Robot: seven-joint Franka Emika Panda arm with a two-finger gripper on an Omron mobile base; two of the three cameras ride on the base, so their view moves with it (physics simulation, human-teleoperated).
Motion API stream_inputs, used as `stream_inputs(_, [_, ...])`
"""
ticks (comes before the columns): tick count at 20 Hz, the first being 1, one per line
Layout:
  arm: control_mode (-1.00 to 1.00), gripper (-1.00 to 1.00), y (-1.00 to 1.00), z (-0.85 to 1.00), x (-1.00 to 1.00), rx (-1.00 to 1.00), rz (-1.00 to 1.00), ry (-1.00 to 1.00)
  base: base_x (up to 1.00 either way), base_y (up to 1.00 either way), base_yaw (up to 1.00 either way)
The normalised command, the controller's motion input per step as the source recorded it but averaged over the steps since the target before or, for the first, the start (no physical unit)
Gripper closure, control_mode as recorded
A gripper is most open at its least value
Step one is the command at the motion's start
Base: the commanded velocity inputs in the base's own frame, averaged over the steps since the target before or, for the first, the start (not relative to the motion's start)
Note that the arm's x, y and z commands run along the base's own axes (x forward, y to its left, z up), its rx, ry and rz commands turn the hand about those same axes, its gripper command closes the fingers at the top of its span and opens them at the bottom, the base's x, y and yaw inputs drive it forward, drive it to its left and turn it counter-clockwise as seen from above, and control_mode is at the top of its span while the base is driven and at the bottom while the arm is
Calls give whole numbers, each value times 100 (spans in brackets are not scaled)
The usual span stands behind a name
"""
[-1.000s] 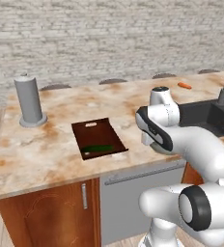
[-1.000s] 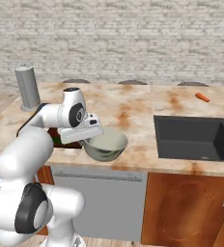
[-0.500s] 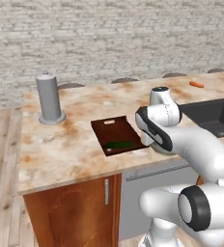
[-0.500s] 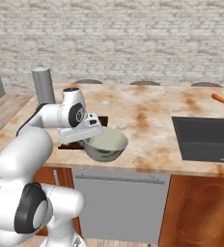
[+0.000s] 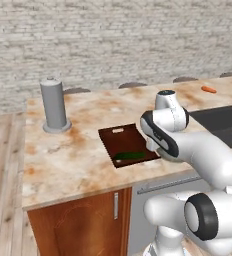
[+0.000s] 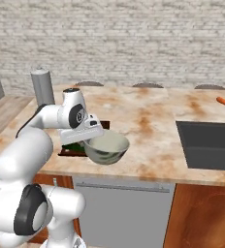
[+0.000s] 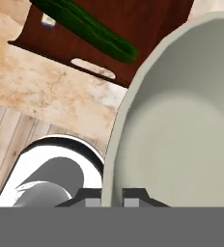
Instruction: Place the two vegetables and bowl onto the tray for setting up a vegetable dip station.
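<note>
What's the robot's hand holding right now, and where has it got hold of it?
The hand holds the bowl by its rim, one fingertip inside the wall and one outside.

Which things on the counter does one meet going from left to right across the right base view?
Grey cylinder → tray → bowl → sink; the carrot lies far right, behind the sink.

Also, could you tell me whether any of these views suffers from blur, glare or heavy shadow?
Left base view: sharp, evenly lit, only a faint shadow beside the grey cylinder. Right base view: crisp, no glare on the bowl. Hand view: the bowl's inside is softly shaded, and the green vegetable looks enlarged by closeness.
</note>
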Motion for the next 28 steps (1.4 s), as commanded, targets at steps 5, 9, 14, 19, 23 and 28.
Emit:
stream_inputs(5, [100, 100, 0, 0, 0, 0, 0, 0, 39, 12, 0])
stream_inputs(9, [100, 100, 0, 0, 0, 0, 0, 0, 31, 14, 0])
stream_inputs(14, [100, 100, 0, 0, 0, 0, 0, 0, 14, 11, 1])
stream_inputs(19, [100, 100, 0, 0, 0, 0, 0, 0, 20, 12, 0])
stream_inputs(23, [100, 100, 0, 0, 0, 0, 0, 0, 17, 11, 0])
stream_inputs(28, [100, 100, 0, 0, 0, 0, 0, 0, 1, 2, 0])
